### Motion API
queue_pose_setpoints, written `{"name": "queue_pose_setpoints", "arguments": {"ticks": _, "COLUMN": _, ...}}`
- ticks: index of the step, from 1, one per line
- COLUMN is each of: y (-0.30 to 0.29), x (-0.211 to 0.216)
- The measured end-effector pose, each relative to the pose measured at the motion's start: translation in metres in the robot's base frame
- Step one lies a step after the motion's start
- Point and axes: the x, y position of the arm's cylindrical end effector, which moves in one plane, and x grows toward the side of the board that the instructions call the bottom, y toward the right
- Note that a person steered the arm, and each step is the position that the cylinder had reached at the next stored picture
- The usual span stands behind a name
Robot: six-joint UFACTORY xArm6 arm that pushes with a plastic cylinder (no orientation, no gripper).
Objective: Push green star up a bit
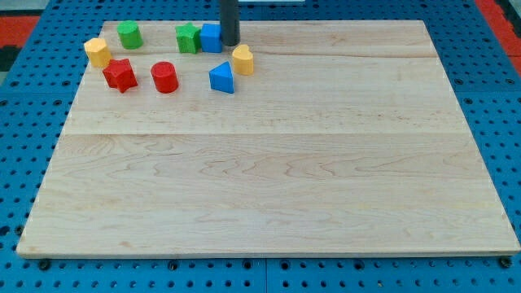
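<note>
Blocks sit in a bunch near the view's top left of the wooden board (269,179). My tip (231,44) is the bottom end of a dark rod, and it holds nothing, because it has no hand to open or close. It rests on the board just to the right of the blue cube (212,37), close enough that it may be touching. The green star (188,38) is on the other side of that blue cube, pressed right up against it. So the green star lies to the left of my tip, with the blue cube in between. To push the star up, I think my tip must first go round and get below the star, on the side nearer the view's bottom. That spot looks free, between the red cylinder (164,77) and the blue triangle block (221,78). The star is already very near the top edge of the board, so there is only a little room to push. Other blocks sit near by: a yellow block (242,59), a red star (120,75), another yellow block (98,52) and a green block (129,35). Around the board is a blue mat with holes (32,122).
</note>
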Motion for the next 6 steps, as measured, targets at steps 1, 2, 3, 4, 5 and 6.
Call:
{"name": "queue_pose_setpoints", "arguments": {"ticks": 1, "y": -0.004, "x": -0.011}}
{"name": "queue_pose_setpoints", "arguments": {"ticks": 2, "y": -0.009, "x": -0.039}}
{"name": "queue_pose_setpoints", "arguments": {"ticks": 3, "y": -0.022, "x": -0.049}}
{"name": "queue_pose_setpoints", "arguments": {"ticks": 4, "y": -0.028, "x": -0.033}}
{"name": "queue_pose_setpoints", "arguments": {"ticks": 5, "y": -0.013, "x": -0.015}}
{"name": "queue_pose_setpoints", "arguments": {"ticks": 6, "y": -0.012, "x": 0.003}}
